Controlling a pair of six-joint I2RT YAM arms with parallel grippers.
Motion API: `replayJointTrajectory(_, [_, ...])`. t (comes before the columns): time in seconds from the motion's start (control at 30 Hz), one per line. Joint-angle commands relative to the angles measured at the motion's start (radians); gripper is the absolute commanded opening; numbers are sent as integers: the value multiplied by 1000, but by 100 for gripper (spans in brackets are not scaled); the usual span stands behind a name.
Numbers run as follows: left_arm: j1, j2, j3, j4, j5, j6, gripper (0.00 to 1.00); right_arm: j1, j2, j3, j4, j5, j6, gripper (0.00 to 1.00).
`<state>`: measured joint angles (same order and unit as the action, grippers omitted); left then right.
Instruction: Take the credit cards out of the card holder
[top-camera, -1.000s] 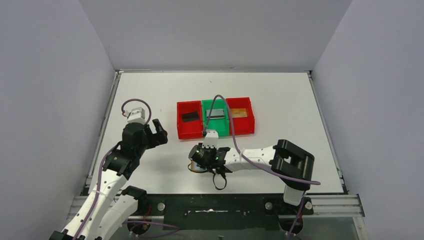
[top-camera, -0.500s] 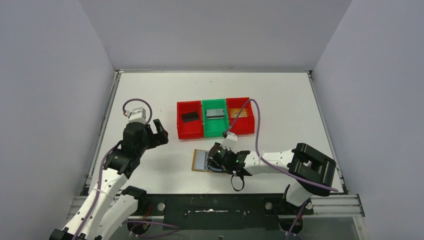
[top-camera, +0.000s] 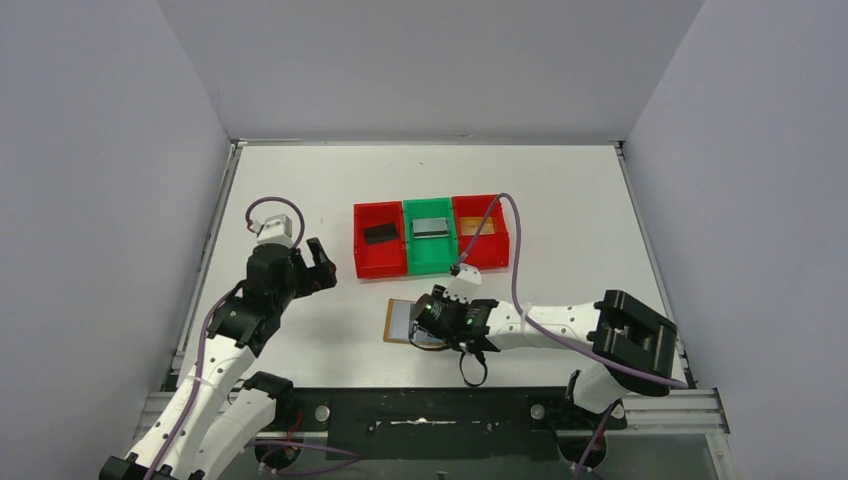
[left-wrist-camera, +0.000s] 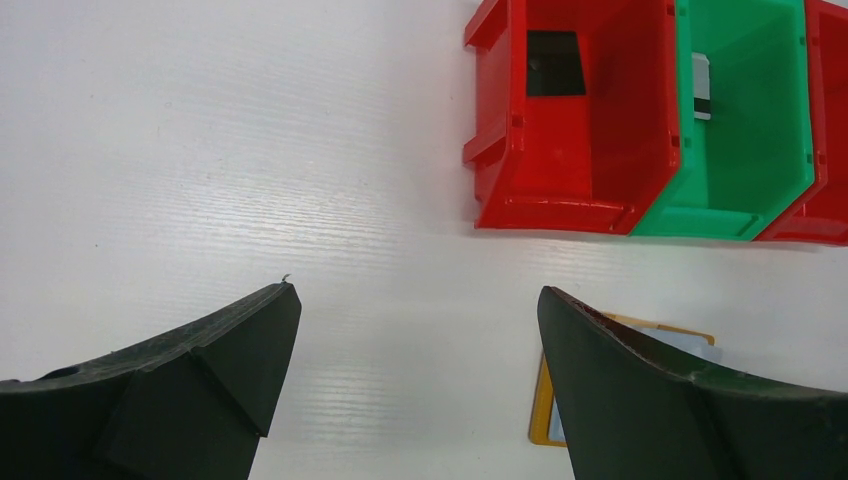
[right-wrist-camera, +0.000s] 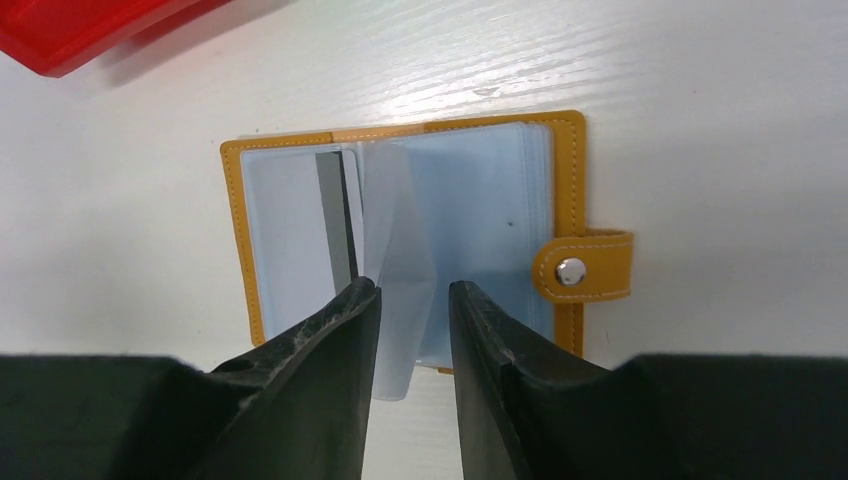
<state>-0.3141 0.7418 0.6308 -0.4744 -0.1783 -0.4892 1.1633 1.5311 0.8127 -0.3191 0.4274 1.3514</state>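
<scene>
Right gripper (right-wrist-camera: 408, 322): fingers narrow, a slim gap between them. A clear sleeve (right-wrist-camera: 398, 250) rises from the spine into that gap. Can't tell whether it is pinched or only bracketed. Likely purpose: lifting one sleeve to page through and check for a remaining card. Beneath lies the holder (right-wrist-camera: 290, 230), flat and open, pale panels up, which exposes the sleeves from above. A dark strip (right-wrist-camera: 331, 210) at the spine side of the left panel may be a card edge; unsure. Holder sits near the table's (top-camera: 560, 200) near edge, about mid-width, just in front of the bins (top-camera: 358, 245) and apart from them. Its open spread runs along the near edge, spine running near to far. The snap tab (right-wrist-camera: 585, 268) points right in the wrist view, so toward the table's right edge by my reading; from above the gripper hides it. Each of the three bins holds a flat card-like piece. Left gripper (left-wrist-camera: 415, 330): fingers wide, nothing between them, hovering over bare table left of the bins, well apart from the holder, probably parked to stay out of the way.
</scene>
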Motion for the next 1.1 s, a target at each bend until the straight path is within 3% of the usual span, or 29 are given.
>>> replayJointTrajectory(0.0, [6,-4,4,51,10,9,92,41,-11,71,-220,167,118,34])
replayJointTrajectory(0.4, [6,-12,3,51,6,9,92,64,-90,102,-391,282,214,38])
replayJointTrajectory(0.57, [7,-11,3,53,11,9,92,69,-139,90,-174,256,26,43])
replayJointTrajectory(0.73, [7,-13,3,53,10,9,92,36,-55,90,92,73,-128,41])
replayJointTrajectory(0.93, [7,-14,4,48,5,9,92,-3,74,129,126,-62,-142,31])
replayJointTrajectory(1.07, [7,-7,13,33,14,-5,92,-28,80,61,156,-92,-99,26])
